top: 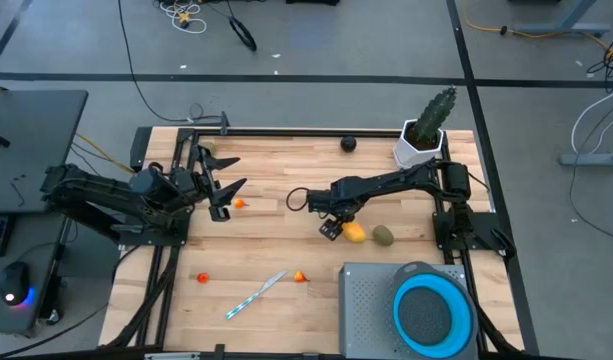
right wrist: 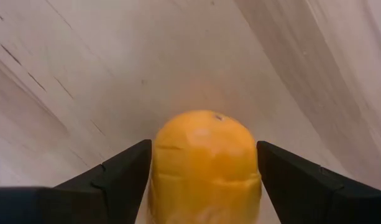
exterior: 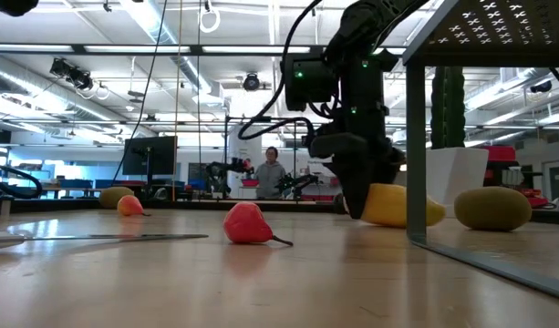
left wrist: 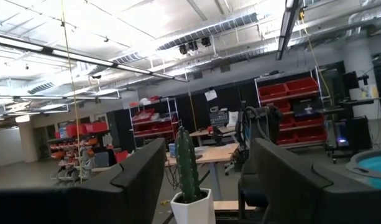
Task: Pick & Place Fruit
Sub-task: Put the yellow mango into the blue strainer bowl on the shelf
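Top-down cam: right gripper [top: 333, 226] sits low over mid-table, dark fingers either side of the smooth yellow oblong fruit [top: 355, 233], which lies on the pale wood-plank tabletop [top: 276, 170] just beside the matte olive-brown oval fruit [top: 384, 235]. Only the right wrist cam shows the fit: yellow fruit [right wrist: 206, 163] fills the gap between the two dark wedge fingers [right wrist: 109, 177], w/ a thin sliver of space at each side, so pincer is apart, not clamped. Wood grain streaks show behind it.

Table-level cam adds what overhead can't: yellow piece [exterior: 398, 206] rests on the wood, gripper tip [exterior: 359, 187] down at its end, olive oval [exterior: 492, 208] near it but apart. Also a glossy red-orange pointed bit w/ thin stem [exterior: 249, 224] up front and another orange bit [exterior: 129, 205] further back. A person shows far off in the room.

Overhead also: small black ball [top: 348, 144] near far edge; tiny orange pieces at [top: 239, 203], [top: 202, 277], [top: 300, 276]; thin white-and-blue stick [top: 256, 294]; spiky green cactus in angular white pot [top: 426, 130]; grey perforated metal box [top: 371, 300] w/ round blue-rimmed disc [top: 433, 312] on it.

Left gripper [top: 224, 186] waits at table's left side, fingers spread, holding nothing. Left wrist cam shows its fingers [left wrist: 137, 180] wide apart, cactus [left wrist: 189, 180] between them in the distance.
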Available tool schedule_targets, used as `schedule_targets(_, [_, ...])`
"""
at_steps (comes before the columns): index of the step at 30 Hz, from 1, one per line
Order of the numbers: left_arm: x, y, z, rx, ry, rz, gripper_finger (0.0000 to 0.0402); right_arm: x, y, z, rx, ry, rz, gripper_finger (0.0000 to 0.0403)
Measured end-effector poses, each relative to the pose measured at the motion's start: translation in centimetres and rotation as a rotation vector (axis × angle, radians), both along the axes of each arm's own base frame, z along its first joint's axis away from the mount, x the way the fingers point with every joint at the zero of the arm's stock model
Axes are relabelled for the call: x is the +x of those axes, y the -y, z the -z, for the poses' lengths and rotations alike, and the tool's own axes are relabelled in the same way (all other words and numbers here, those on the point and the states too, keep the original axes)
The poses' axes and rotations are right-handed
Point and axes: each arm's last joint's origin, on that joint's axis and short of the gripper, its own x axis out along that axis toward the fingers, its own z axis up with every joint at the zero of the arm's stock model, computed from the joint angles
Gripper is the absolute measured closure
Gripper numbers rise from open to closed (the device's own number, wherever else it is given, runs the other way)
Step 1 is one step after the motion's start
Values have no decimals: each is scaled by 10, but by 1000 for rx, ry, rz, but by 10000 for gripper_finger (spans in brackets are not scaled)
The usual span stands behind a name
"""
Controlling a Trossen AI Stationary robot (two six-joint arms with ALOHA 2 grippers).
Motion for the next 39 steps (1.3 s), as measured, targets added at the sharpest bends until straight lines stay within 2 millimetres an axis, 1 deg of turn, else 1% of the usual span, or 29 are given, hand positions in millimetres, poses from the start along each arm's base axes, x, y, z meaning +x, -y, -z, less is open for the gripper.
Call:
schedule_targets(13, [1, 0, 2, -6, -26, 1, 154, -4, 0, 0, 7, -46, -86, 111])
schedule_targets(16, [1, 0, 3, -5, -30, 1, 154, -4, 0, 0, 7, -46, -92, 129])
schedule_targets(22, [1, 0, 3, -5, -35, 1, 154, -4, 0, 0, 7, -46, -118, 183])
schedule_targets(26, [1, 0, 3, -5, -36, 1, 154, -4, -1, -3, 23, -56, -170, 194])
schedule_targets(29, [1, 0, 3, -5, -36, 1, 154, 0, -1, -18, 38, -69, -181, 189])
schedule_targets(32, [2, 0, 3, -5, -36, 1, 154, 7, -4, -43, 19, -68, -203, 187])
schedule_targets(35, [2, 0, 3, -5, -36, 0, 154, 15, -10, -77, -42, -53, -249, 187])
schedule_targets(39, [2, 0, 4, -4, -42, 0, 154, 18, -22, -124, -87, -19, -284, 186])
